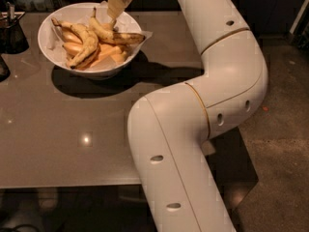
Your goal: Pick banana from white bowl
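The white bowl (53,52) stands at the far left of the grey table. The long speckled banana (120,36) lies on top of the fruit in it, its dark blunt end over the bowl's right rim and its thin stem pointing up at the left. My gripper (114,19) reaches down from above towards the bowl, and its tip hovers above the banana. My white arm fills the right half of the view.
A shorter bent speckled banana (83,46) and pale orange-yellow pieces (110,55) also lie in the bowl. A small dark wire container (11,32) stands at the table's left edge. The table (72,124) ends at the right beside a speckled floor (280,129).
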Robot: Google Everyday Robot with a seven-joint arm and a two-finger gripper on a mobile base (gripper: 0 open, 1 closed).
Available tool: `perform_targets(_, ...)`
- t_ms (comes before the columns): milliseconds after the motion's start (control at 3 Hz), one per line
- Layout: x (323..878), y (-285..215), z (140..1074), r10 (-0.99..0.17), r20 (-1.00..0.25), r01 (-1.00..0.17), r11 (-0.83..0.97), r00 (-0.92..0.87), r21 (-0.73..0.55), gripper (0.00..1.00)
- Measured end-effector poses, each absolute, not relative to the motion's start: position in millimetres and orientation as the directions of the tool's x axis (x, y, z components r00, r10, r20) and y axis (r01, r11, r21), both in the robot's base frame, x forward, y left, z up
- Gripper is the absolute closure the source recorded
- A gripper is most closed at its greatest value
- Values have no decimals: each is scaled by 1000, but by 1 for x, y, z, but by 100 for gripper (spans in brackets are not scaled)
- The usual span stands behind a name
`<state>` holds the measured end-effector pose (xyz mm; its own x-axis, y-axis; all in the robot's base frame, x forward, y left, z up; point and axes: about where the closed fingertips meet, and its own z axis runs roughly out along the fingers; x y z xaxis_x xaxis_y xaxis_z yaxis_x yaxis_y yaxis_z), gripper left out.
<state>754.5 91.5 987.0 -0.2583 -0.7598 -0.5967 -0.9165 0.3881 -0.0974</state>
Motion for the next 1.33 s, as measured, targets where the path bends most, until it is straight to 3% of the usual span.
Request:
perform_targets(667,755,92,987,-760,-597,-916,388,-258,-97,12)
perform_targets(1000,756,92,986,-759,-598,-916,389,-258,-98,0)
perform_targets(1333,758,91,980,-743,-605,-910,410,-288,-70,0)
